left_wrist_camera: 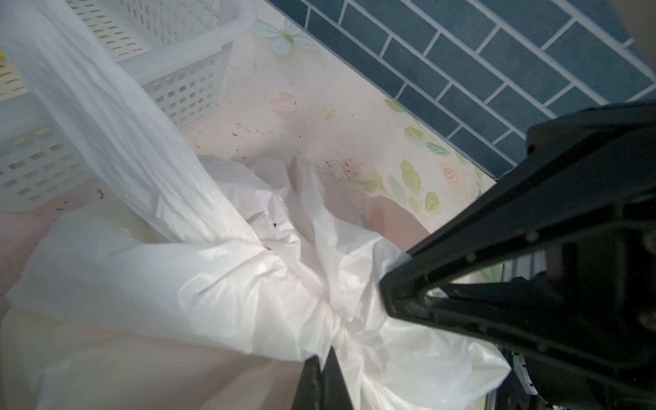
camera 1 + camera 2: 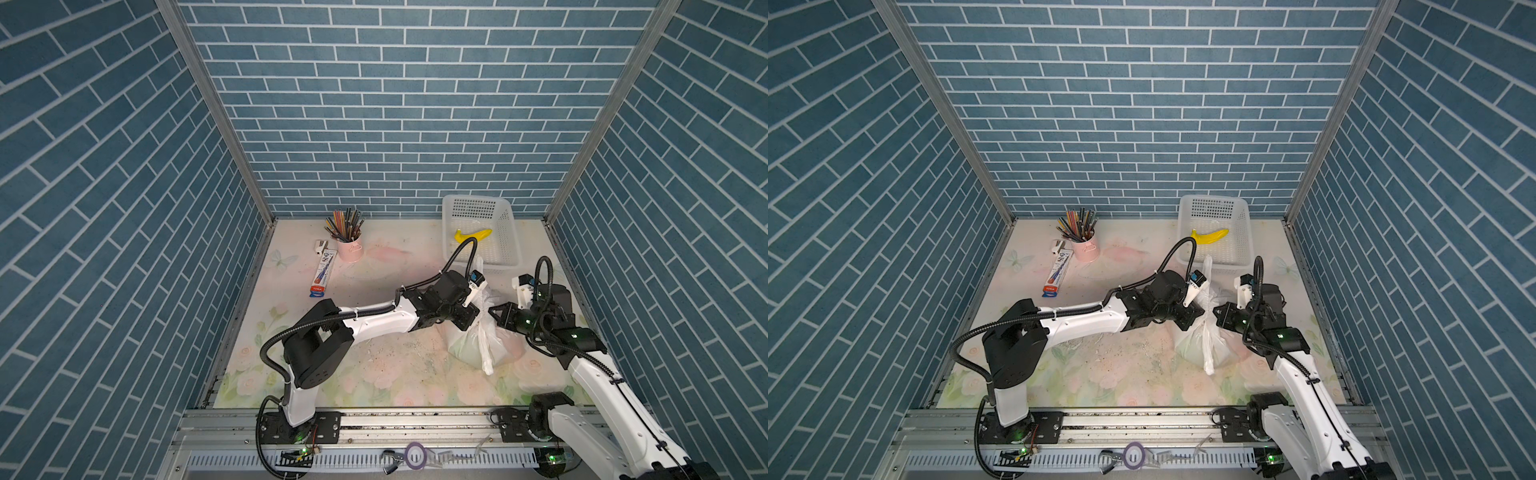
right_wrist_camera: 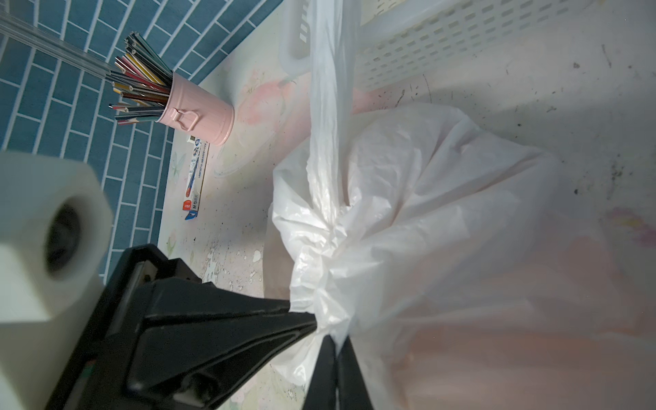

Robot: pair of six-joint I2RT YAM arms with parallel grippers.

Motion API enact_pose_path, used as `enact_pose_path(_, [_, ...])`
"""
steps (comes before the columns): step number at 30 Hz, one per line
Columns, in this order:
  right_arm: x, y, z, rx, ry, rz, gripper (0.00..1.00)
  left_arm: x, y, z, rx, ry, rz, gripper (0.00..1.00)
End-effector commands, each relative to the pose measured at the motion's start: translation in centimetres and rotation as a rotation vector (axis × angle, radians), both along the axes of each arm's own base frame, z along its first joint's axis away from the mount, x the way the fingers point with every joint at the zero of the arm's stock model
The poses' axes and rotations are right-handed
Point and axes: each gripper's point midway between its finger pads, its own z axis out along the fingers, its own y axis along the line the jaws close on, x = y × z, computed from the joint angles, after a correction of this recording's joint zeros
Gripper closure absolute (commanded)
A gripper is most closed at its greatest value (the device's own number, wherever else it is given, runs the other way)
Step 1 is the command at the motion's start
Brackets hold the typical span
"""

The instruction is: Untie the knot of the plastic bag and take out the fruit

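Observation:
The white plastic bag [image 2: 478, 345] [image 2: 1200, 347] sits on the floral table at the right, between both arms. Its knot [image 1: 330, 312] [image 3: 328, 245] is at the top of the bag. One handle strip [image 2: 478, 266] trails toward the basket, another [image 2: 487, 357] hangs down the front. My left gripper [image 1: 324, 356] [image 2: 477, 319] is shut on crinkled plastic at the knot. My right gripper [image 3: 337, 342] [image 2: 492, 311] pinches the plastic from the opposite side, also shut. The two sets of tips almost meet. The fruit inside the bag is hidden behind the plastic, with only faint pinkish tints showing through.
A white perforated basket [image 2: 509, 232] stands behind the bag with a yellow banana [image 2: 473, 235] in it. At the back left are a pink cup of pencils [image 2: 350, 249], a pencil box [image 2: 323, 274] and a small sharpener [image 2: 320, 246]. Blue brick walls close three sides.

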Motion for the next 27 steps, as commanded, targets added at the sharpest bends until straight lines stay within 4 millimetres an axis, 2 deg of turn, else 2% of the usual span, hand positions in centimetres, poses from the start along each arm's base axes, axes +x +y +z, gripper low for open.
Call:
enact_pose_path(1, [0.1,0.6,0.8,0.029,-0.046,0.018,1.0,0.8,1.1,0.9,0.004,-0.031,0.048,1.0])
enact_pose_path(12, [0.3,1.5,1.2,0.039,-0.066,0.04,1.0,2.9,5.8,1.4,-0.023,-0.03,0.177,1.0])
enact_pose_path(19, [0.4,-0.2,-0.6,-0.046,-0.009,-0.045,1.0,4.1,8.8,1.6,-0.012,-0.045,0.245,1.0])
enact_pose_path(27, [0.6,-0.9,-1.2,-0.075,0.007,-0.084,1.0,4.9,11.0,2.1,-0.014,-0.063,0.307,1.0])
